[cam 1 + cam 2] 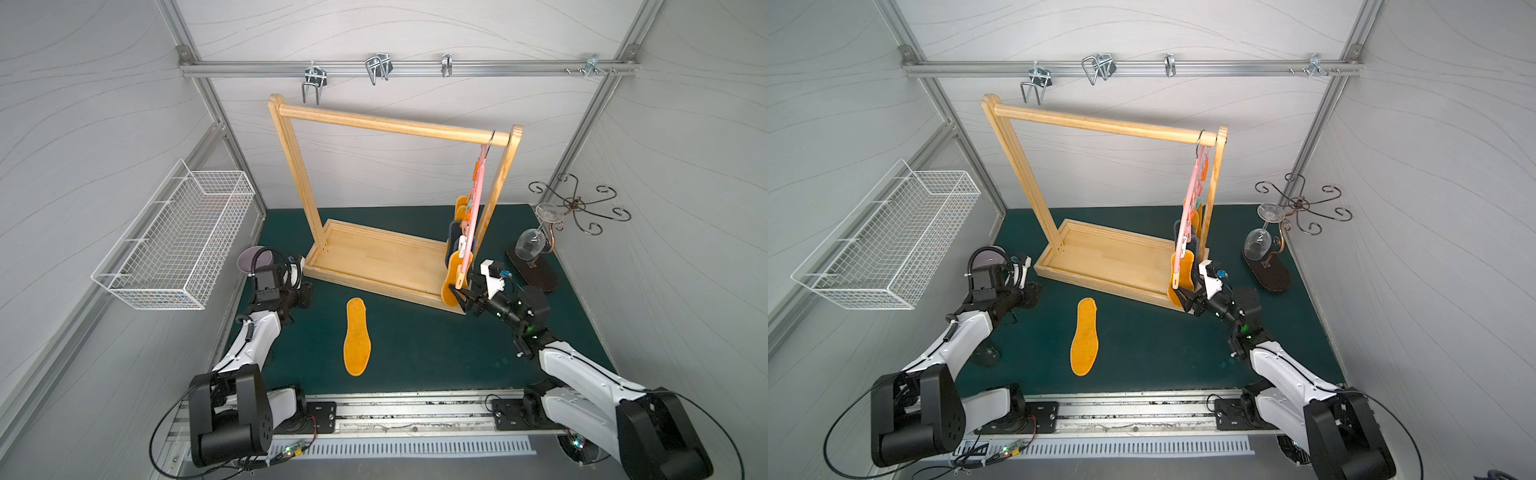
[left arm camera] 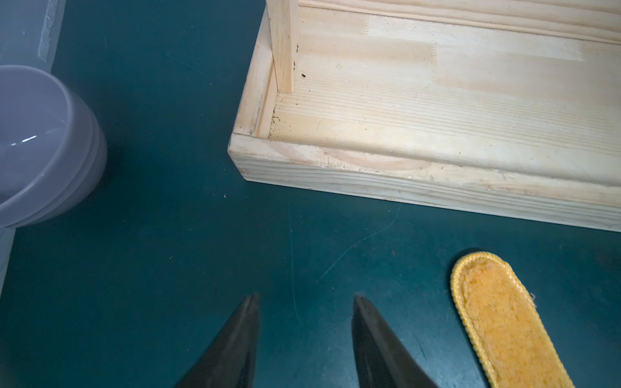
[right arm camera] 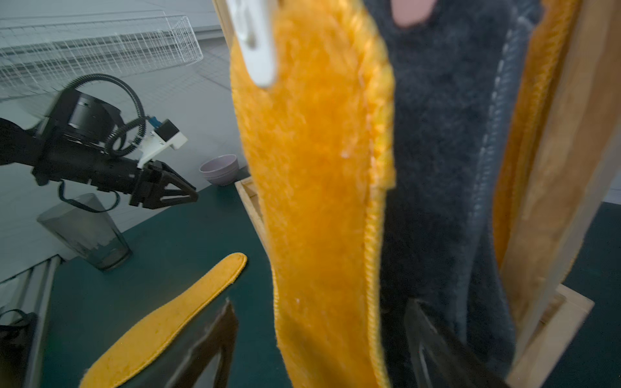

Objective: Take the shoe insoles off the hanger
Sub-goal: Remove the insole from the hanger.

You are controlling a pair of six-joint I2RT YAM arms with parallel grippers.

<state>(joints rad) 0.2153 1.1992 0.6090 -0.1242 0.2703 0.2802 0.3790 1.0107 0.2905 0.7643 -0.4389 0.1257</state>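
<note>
Dark green counter [image 1: 415, 353] between grey walls, open before the wooden rack [image 1: 374, 257], where one fuzzy orange insole [image 1: 357, 336] lies flat. Other orange and dark-grey insoles [image 3: 319, 168] hang from the pink hanger [image 1: 478, 195] at the rack's right end. The right end effector [image 3: 321, 302] straddles one, released; the left end effector [image 2: 306, 297] is released, empty.

Lab cell, aluminium frame [image 1: 498, 67]
</note>
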